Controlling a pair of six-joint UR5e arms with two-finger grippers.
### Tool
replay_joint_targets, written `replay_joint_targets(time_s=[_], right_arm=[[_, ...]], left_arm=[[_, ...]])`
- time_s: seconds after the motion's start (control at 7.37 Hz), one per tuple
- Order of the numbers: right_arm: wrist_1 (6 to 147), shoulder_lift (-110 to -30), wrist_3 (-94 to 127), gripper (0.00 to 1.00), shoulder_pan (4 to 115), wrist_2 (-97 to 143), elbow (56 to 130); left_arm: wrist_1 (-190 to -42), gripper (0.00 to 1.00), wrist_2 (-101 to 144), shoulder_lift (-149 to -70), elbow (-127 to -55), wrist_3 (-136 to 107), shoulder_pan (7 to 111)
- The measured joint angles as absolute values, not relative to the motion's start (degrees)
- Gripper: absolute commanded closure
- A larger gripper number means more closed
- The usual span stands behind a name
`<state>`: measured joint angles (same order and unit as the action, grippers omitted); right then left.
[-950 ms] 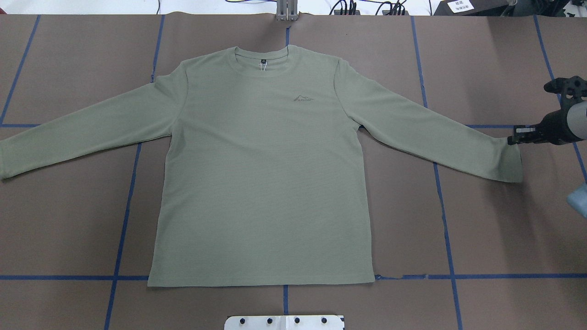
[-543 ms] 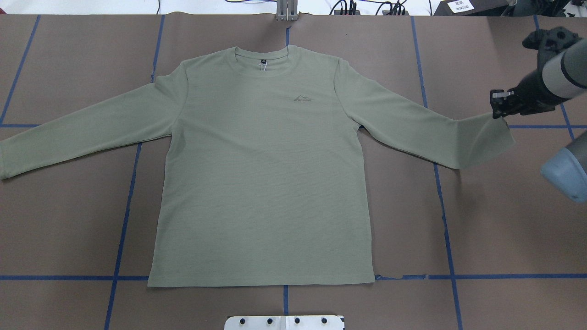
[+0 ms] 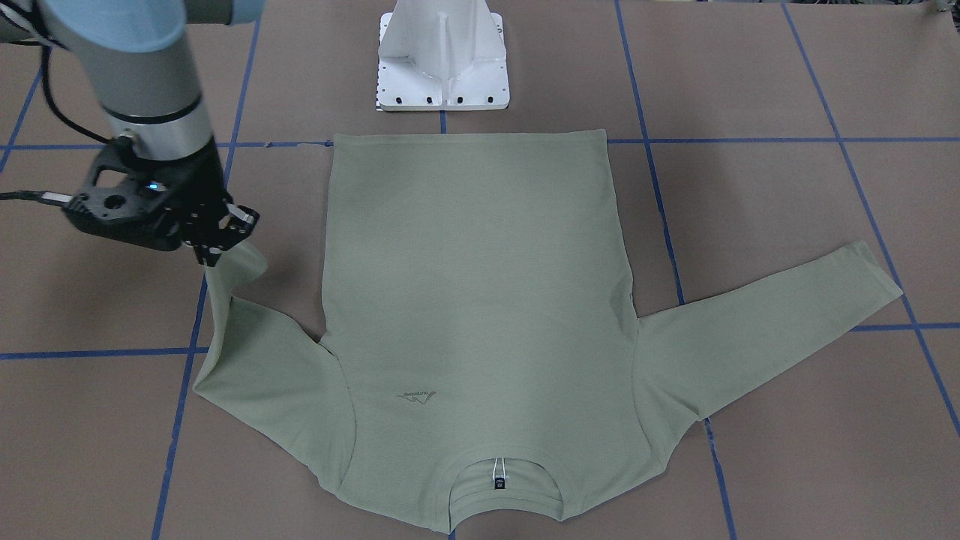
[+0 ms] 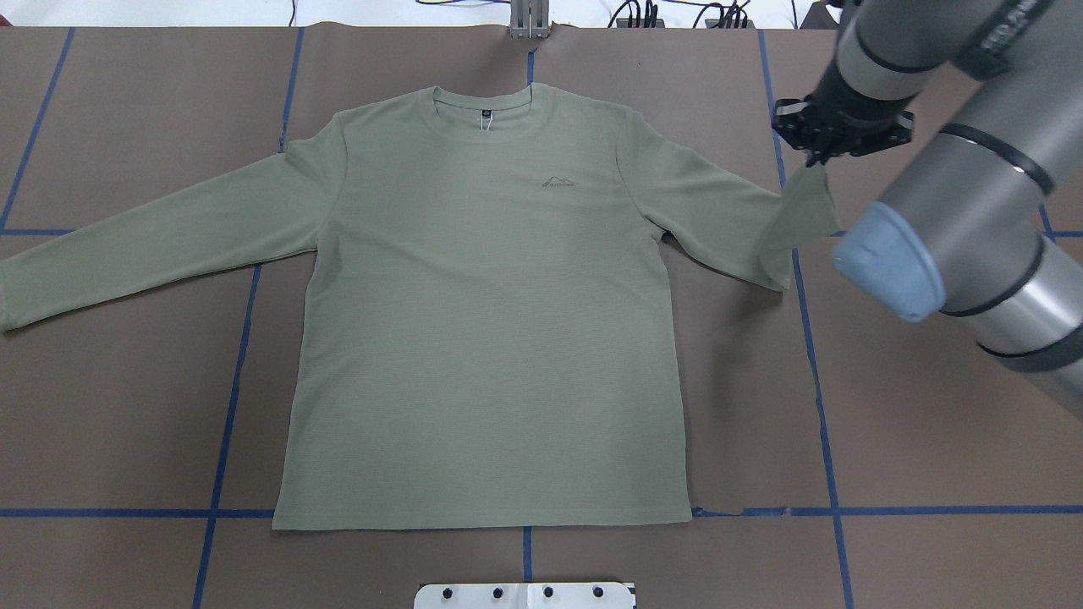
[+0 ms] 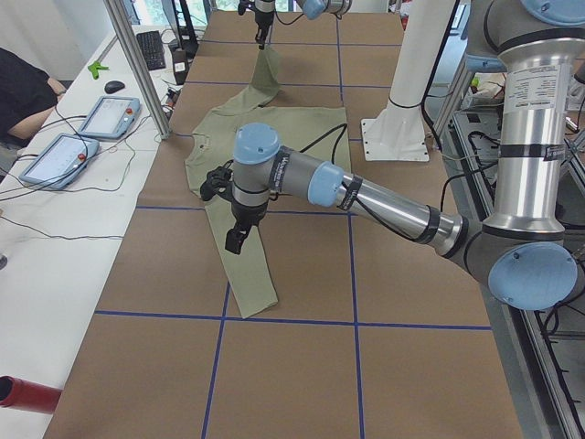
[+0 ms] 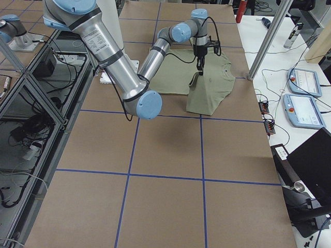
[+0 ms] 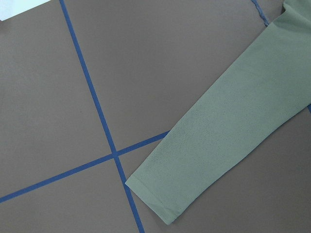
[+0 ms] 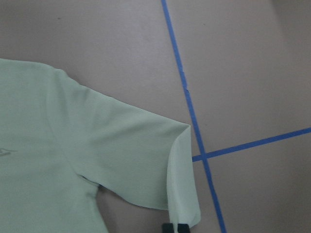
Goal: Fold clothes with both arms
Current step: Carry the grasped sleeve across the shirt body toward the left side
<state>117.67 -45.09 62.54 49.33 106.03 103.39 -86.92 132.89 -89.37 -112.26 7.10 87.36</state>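
Barely started. Sage knit shirt (image 4: 491, 338) flat mid-frame, body unfolded. Right gripper (image 4: 814, 159) clamped on cuff (image 4: 804, 193), upper right, sleeve lifted inward. Left gripper (image 5: 236, 243) above other sleeve (image 4: 152, 245) (open or closed? can't tell). Sleeve and body folds left to do.

Pale sage-green shirt (image 4: 482, 338); plain brown table (image 4: 931, 423) with blue tape grid (image 4: 931, 510).

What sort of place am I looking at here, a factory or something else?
Probably a robotics research lab, not a factory: a table gridded with blue tape, the right end effector holding the sleeve of a green shirt, and control tablets on a side desk.
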Motion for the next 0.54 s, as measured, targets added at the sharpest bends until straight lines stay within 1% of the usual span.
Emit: replay_joint_targets(time_s=[0.27, 0.41, 0.54], right_arm=[[118.0, -28.4, 65.1, 1.00, 45.3, 101.8, 86.5], [115.9, -21.9, 66.5, 1.00, 42.9, 99.1, 78.0], [112.0, -17.5, 68.2, 1.00, 40.2, 95.5, 71.3]], left_arm=[[-86.9, 0.00, 132.9, -89.4, -112.2, 7.1, 87.4], [-86.9, 0.00, 132.9, -89.4, -112.1, 7.1, 87.4], [-86.9, 0.00, 132.9, -89.5, -112.1, 7.1, 87.4]])
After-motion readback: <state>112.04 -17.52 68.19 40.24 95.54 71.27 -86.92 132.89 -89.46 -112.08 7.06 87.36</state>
